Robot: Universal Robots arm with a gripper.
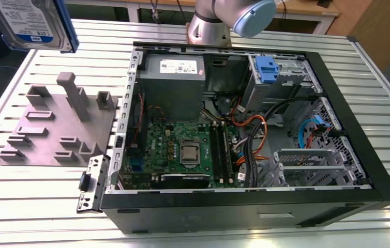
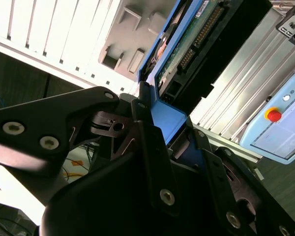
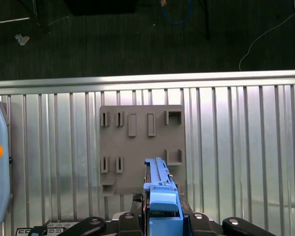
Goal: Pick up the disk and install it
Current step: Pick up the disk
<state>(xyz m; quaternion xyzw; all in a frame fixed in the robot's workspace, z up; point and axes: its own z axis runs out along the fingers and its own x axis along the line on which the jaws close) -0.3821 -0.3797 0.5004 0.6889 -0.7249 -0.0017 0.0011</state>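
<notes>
Gripper (image 2: 168,123) is clamped on the blue rail of the disk (image 2: 187,49). The disk is raised clear of the slatted metal table (image 1: 43,206), over the grey fixture plate (image 3: 140,147) in the first wrist view. The open computer case (image 1: 250,129) sits beside that plate, toward the exterior view's right.

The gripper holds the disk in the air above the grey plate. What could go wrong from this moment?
1. The gripper clamps the disk by its blue rail at one end, so it might tilt or slip while carried.
2. Loose cables cross the open case near the blue latch; the disk could snag on them when lowered.
</notes>
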